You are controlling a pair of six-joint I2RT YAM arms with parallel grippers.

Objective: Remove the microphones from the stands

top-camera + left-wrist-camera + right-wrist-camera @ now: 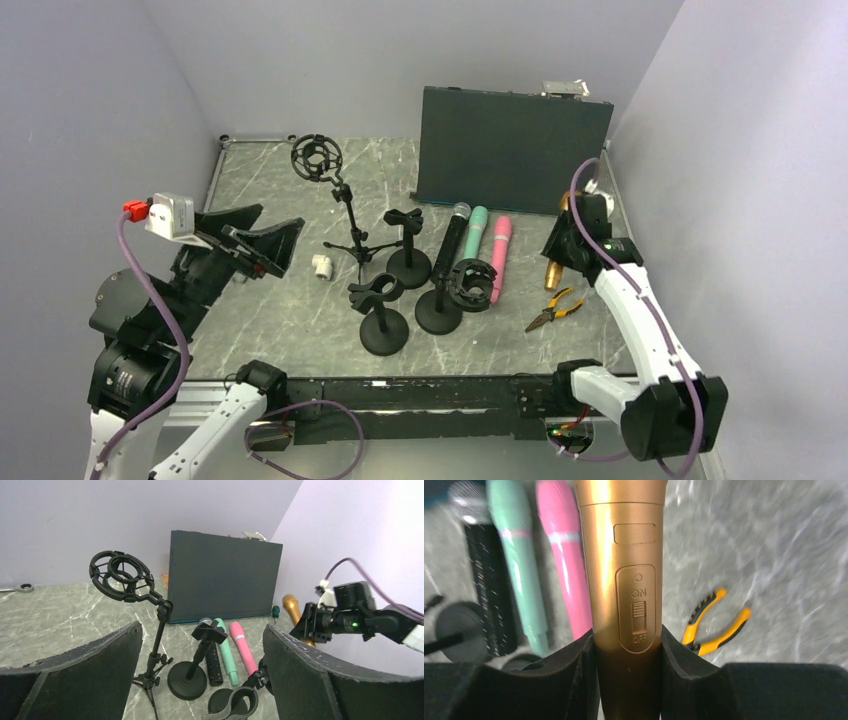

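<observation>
One gold microphone (626, 580) clamped inside right pincer (626, 642).

Four microphones (501, 258) including one gold microphone (626, 555), three round-base stands (385, 335), one tripod stand (349, 210), one pair of pliers (553, 308), one dark panel (510, 150)

Left fingers (80, 680) spread wide, level; right fingers (549, 690) clamped, angled downward.

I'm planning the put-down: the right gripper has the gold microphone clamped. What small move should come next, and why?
Probably lower the gold microphone onto the table beside the pink microphone, short of the pliers, before opening. The right gripper holds it clear of the stands, and the teal microphone lies flat there too.
</observation>
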